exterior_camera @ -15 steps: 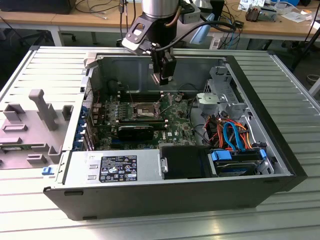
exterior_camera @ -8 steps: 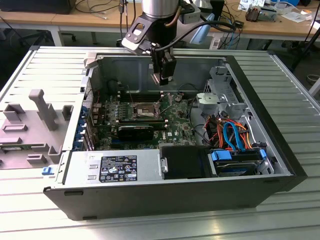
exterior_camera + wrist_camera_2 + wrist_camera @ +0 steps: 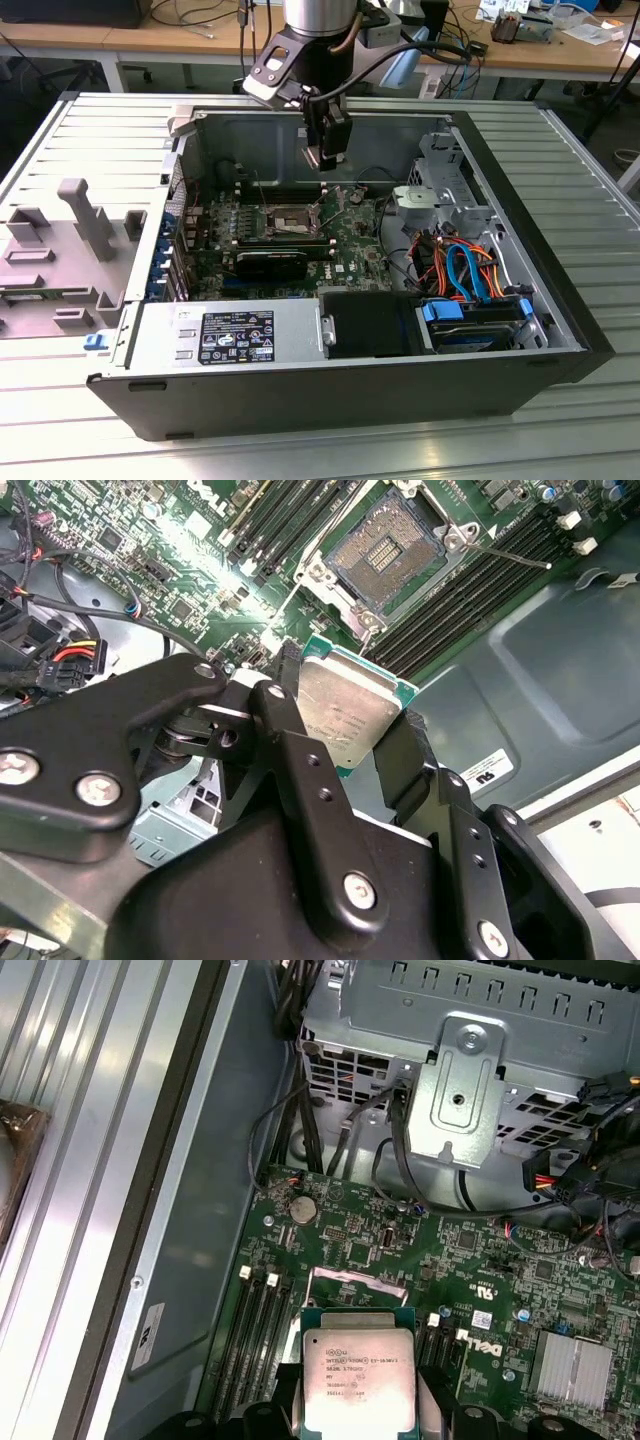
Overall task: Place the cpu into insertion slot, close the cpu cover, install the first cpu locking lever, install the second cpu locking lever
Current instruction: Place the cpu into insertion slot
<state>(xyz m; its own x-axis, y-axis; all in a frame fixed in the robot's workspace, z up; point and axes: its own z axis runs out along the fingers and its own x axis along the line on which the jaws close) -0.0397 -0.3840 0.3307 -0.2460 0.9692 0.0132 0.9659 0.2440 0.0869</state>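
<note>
Silver-grey square cpu (image 3: pixel 345 715) sits clamped by its edges between the black gripper's (image 3: pixel 342 728) two fingers, held in the air above the green motherboard (image 3: pixel 400 1260), apart from the dark, silver-rimmed insertion slot (image 3: pixel 390 545) inside the open black computer case (image 3: pixel 350 395).

A robotics lab is being shown: an opened computer case (image 3: pixel 300 395) is being kept on a ribbed metal table (image 3: pixel 580 190), a robot arm (image 3: pixel 318 20) is being held over it, and wooden tables (image 3: pixel 90 38) behind are being crowded by cables (image 3: pixel 200 15) and small gear
</note>
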